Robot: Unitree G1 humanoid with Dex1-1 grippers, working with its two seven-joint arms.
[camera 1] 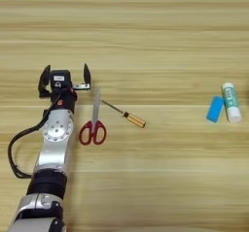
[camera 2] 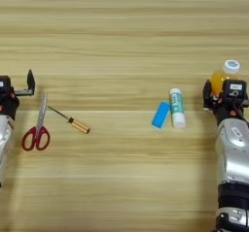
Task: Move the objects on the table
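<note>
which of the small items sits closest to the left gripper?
The red-handled scissors. Their blade tips lie just right of the open left gripper, nearer than the amber-handled screwdriver beside them. The blue eraser and glue stick lie far right.

Table [camera 1: 146, 41]: scissors [camera 1: 93, 124] at 9 o'clock, screwdriver [camera 1: 124, 114] just beside them toward 3, slanting from 10 to 4. Eraser block [camera 2: 160, 115] and glue stick [camera 2: 177, 107] sit side by side toward 3, eraser on the 9 side. Bottle [camera 2: 224, 75] far out at 3, beyond the glue stick.
</note>
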